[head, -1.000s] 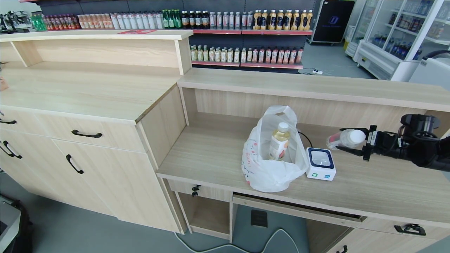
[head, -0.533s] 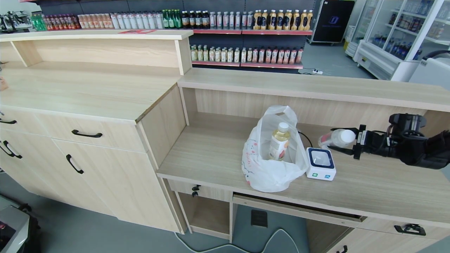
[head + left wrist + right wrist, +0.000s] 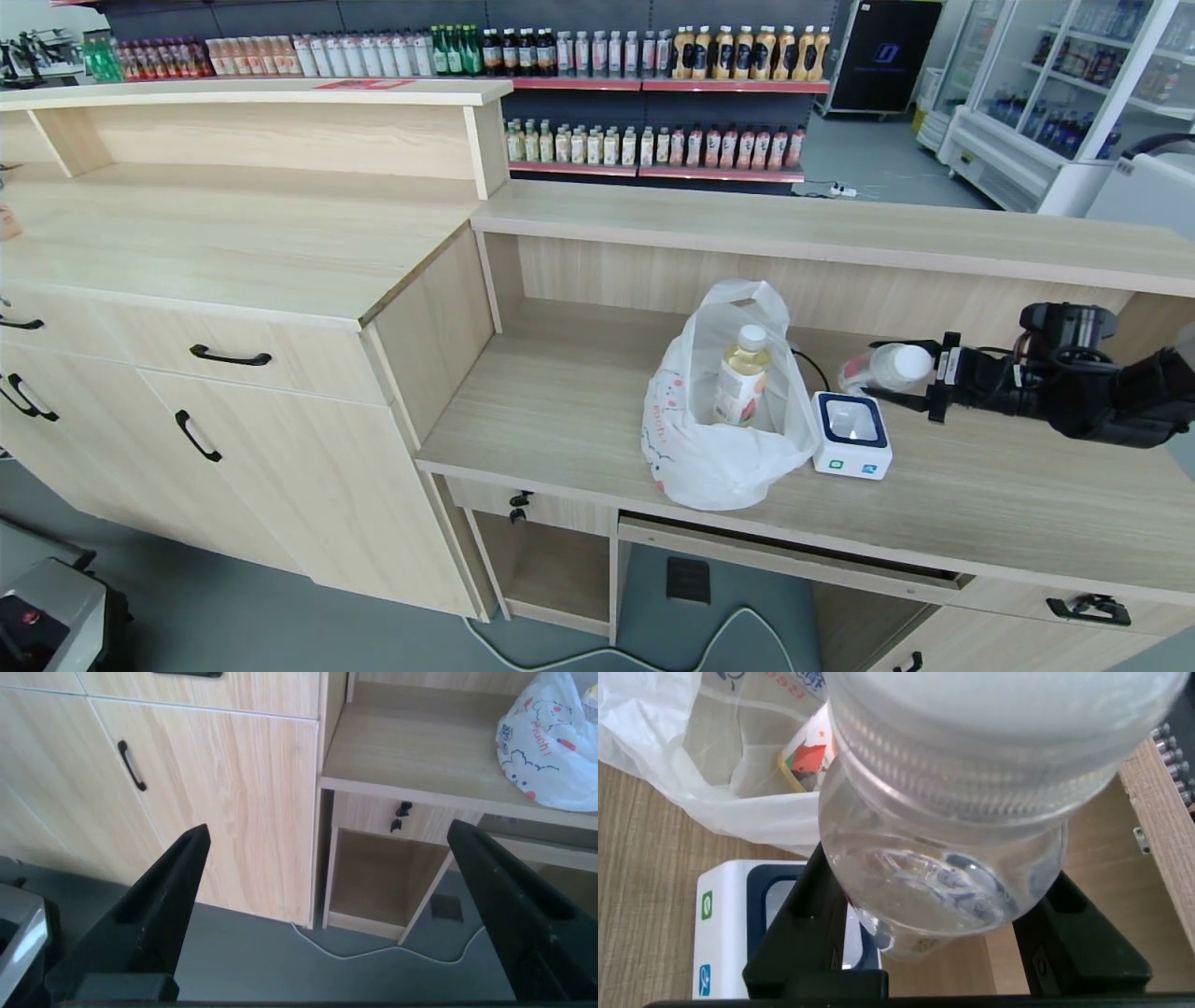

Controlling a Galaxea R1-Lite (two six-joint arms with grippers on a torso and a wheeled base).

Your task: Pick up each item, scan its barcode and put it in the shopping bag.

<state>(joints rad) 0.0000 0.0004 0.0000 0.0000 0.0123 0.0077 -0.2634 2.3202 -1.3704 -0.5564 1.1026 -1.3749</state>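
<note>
The right gripper [image 3: 882,371] has moved left toward the scanner [image 3: 851,435], closed tight around the sideways clear bottle [image 3: 898,364].

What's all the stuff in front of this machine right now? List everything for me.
shopping bag: one, translucent white, open on the wooden counter
yellow drink bottle: one, white cap, upright inside the bag
barcode scanner: one, white and blue, on the counter right of the bag
clear bottle: one, white cap, held sideways near the scanner
shelf drinks: many, mixed colours, far shelves
right gripper: black, shut on the clear bottle
left gripper: black, open, low beside the cabinets
</note>
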